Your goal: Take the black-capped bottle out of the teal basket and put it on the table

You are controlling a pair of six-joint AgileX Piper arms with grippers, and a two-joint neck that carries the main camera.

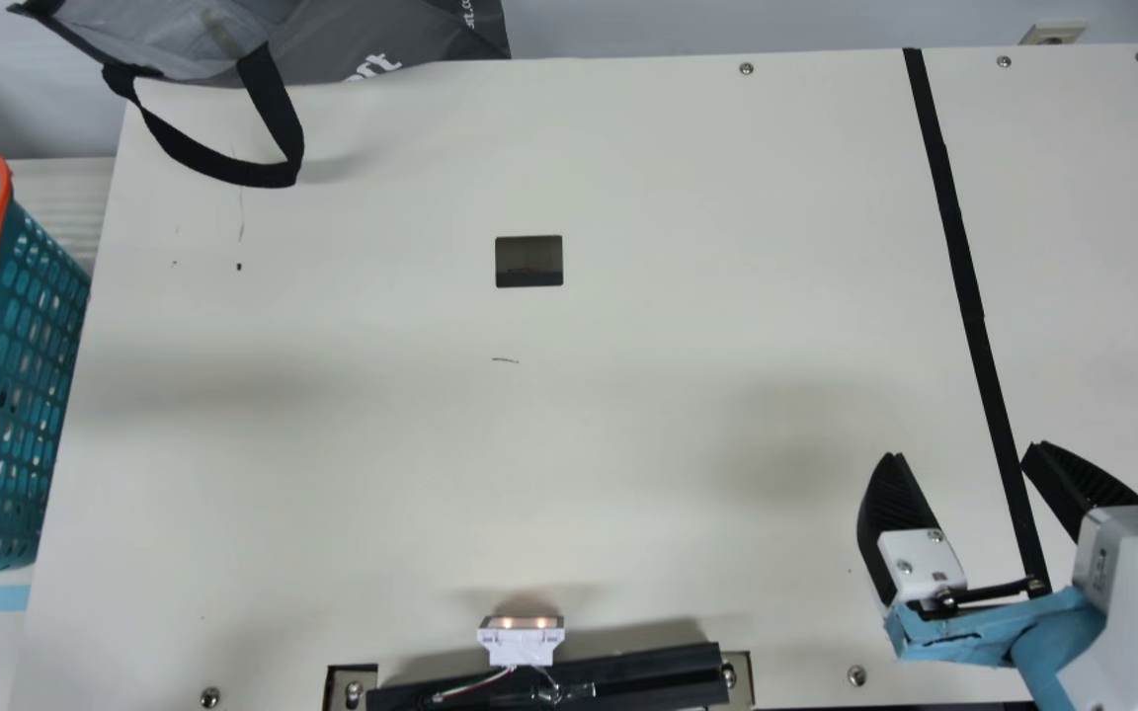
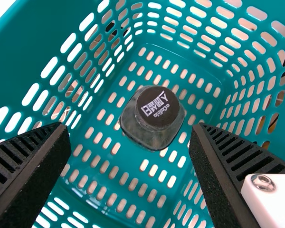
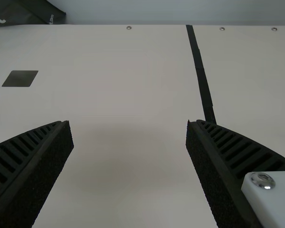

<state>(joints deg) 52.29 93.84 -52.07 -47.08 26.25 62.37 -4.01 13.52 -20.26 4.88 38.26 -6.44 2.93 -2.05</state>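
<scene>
At the main view's left edge is the teal basket (image 1: 11,395) with orange handles. Looking down into the basket (image 2: 28,28), the left wrist view has the black-capped bottle (image 2: 156,111) standing upright on the slotted floor. My left gripper (image 2: 129,126) is open above it, its two fingers apart on either side and not touching the bottle. My right gripper (image 1: 962,452) is held over the table's right part, far from the basket. In the right wrist view, that gripper (image 3: 128,122) stands open with nothing between its fingers.
A grey bag (image 1: 362,39) with a black strap (image 1: 223,168) lies at the table's (image 1: 628,444) back left. A black tape line (image 1: 964,276) runs down the right side. A small light fixture (image 1: 521,642) and black bar sit at the front edge.
</scene>
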